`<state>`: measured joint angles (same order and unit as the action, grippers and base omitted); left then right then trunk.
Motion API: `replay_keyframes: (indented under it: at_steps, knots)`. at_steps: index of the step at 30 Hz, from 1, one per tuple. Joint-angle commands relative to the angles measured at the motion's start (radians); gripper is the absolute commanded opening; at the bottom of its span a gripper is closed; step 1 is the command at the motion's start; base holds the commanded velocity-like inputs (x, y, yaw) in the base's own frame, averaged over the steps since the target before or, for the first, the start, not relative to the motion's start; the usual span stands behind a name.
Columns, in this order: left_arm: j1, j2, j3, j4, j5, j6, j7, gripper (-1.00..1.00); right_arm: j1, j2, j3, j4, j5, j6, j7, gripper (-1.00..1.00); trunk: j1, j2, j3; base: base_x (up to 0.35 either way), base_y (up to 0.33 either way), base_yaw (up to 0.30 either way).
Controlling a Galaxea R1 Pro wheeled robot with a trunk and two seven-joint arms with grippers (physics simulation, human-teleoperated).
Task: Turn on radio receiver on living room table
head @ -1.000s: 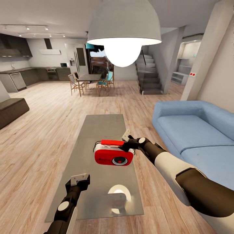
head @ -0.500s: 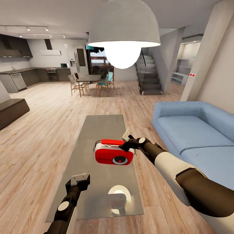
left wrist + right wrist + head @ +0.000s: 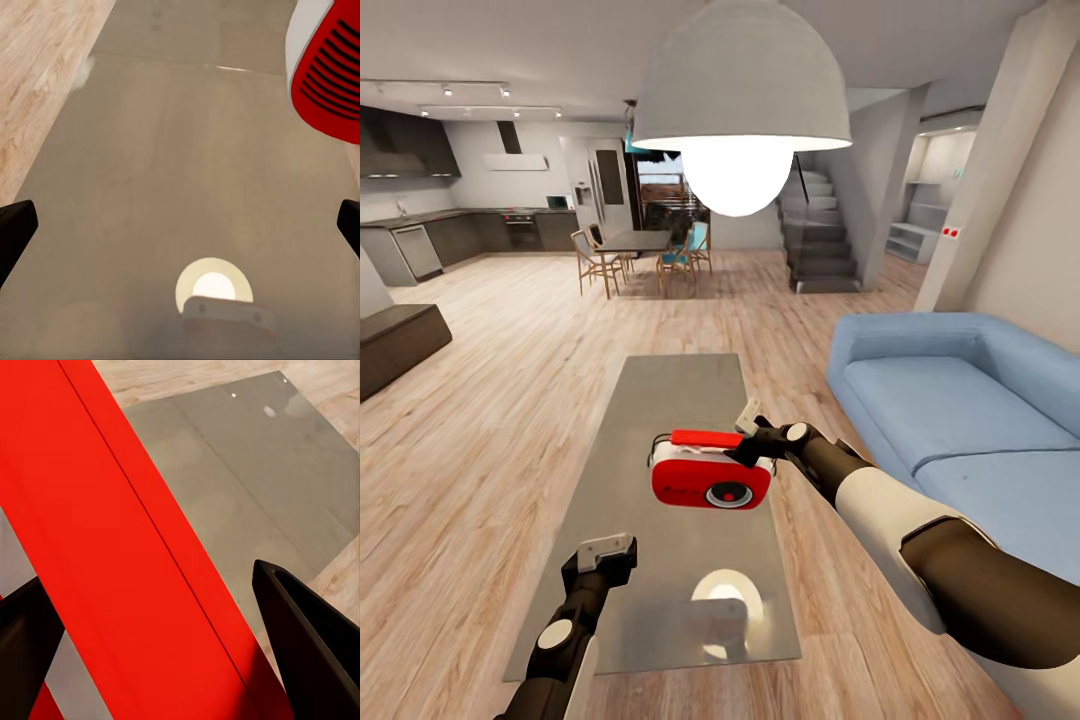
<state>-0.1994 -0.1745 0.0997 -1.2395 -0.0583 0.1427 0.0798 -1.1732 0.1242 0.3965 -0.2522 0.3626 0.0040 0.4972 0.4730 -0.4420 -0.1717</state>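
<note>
The red radio receiver (image 3: 710,482) is held upright above the glossy grey table (image 3: 670,400), dial facing me. My right gripper (image 3: 745,440) is at the radio's right end by the red handle. In the right wrist view the handle (image 3: 112,532) runs between the fingers of that gripper (image 3: 146,574), which is closed on it. My left gripper (image 3: 605,550) hovers open over the near part of the table, apart from the radio. In the left wrist view the radio's grilled side (image 3: 326,71) shows beyond the open gripper (image 3: 187,217), above the table top (image 3: 165,150).
A blue sofa (image 3: 960,400) runs along the table's right side. A white pendant lamp (image 3: 740,90) hangs overhead, and its reflection (image 3: 725,595) glows on the table. A dark bench (image 3: 395,340) sits at the left. Dining chairs (image 3: 635,250) and stairs (image 3: 820,240) stand far back.
The view has shifted very slightly. The radio and both arms hold their places.
</note>
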Motion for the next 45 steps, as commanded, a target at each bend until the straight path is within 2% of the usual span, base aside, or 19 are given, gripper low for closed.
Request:
replay_keyframes:
  at_steps: [1, 6, 45]
  knots:
    - [0.000, 0.000, 0.000, 0.000, 0.000, 0.000, 0.000, 1.00, 0.000, 0.000, -0.005, -0.001, -0.005, 0.001, 0.001, -1.00, -0.004, 0.007, 0.004, 0.000, 0.000, 0.000]
    - [0.000, 0.000, 0.000, 0.000, 0.000, 0.000, 0.000, 1.00, 0.000, 0.000, -0.005, -0.001, -0.006, 0.001, 0.003, -1.00, -0.023, 0.042, 0.025, 0.000, 0.000, 0.000]
    - [0.000, 0.000, 0.000, 0.001, 0.000, 0.002, -0.002, 1.00, 0.000, 0.000, -0.005, -0.001, -0.007, 0.000, 0.003, -1.00, -0.023, 0.042, 0.088, 0.000, 0.000, 0.000]
